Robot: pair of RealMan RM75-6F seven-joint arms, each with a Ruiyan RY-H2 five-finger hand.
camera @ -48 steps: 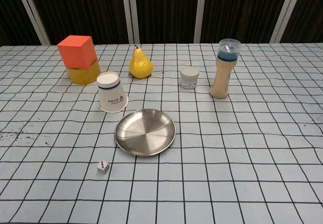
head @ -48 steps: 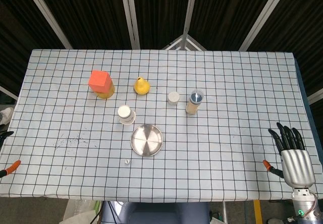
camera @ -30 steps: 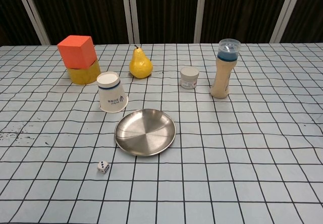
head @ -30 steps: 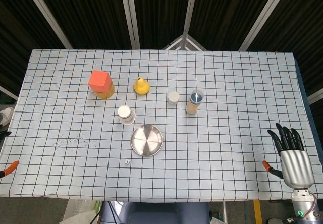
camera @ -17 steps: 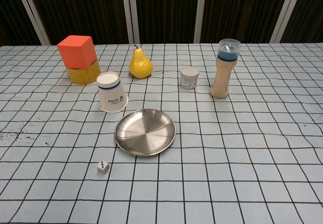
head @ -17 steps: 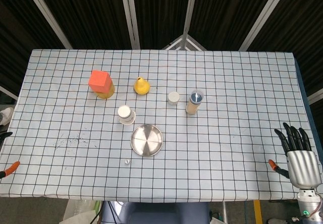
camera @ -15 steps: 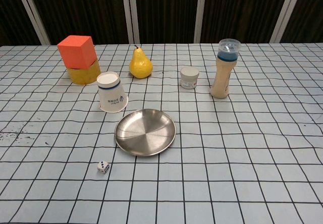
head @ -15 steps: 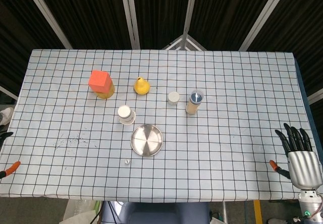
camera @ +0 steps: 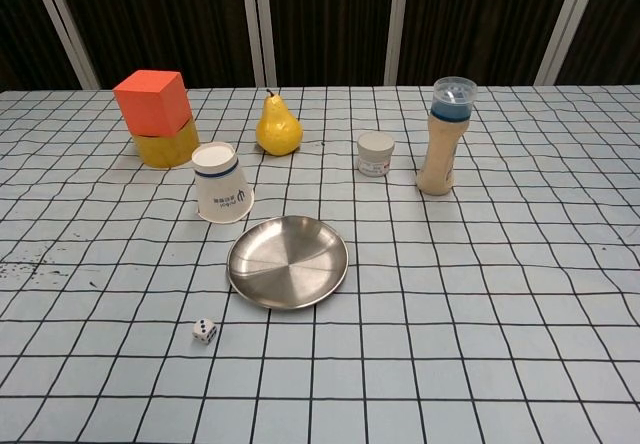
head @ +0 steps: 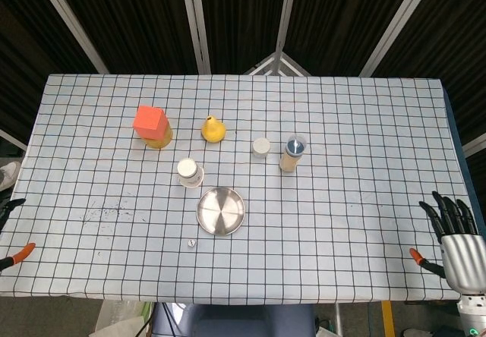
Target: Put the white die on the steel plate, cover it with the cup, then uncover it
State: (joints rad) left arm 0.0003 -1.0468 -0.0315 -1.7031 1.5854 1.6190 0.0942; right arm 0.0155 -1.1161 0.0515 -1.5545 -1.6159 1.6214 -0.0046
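Observation:
The white die (camera: 205, 331) (head: 191, 242) lies on the checked cloth, just front-left of the steel plate (camera: 288, 261) (head: 221, 210). Behind the plate's left side a white paper cup (camera: 221, 183) (head: 189, 172) stands upside down. My right hand (head: 458, 247) hangs off the table's front right corner, fingers spread, holding nothing. Only the fingertips of my left hand (head: 7, 234) show at the far left edge of the head view, off the table, apart and empty. Neither hand appears in the chest view.
At the back left an orange cube (camera: 153, 101) sits on a yellow bowl (camera: 166, 148). A yellow pear (camera: 278, 125), a small white jar (camera: 376, 153) and a tall blue-capped bottle (camera: 444, 136) stand behind the plate.
My right hand has drifted right and toward the front, toward the table's right edge. The objects on the cloth have not moved.

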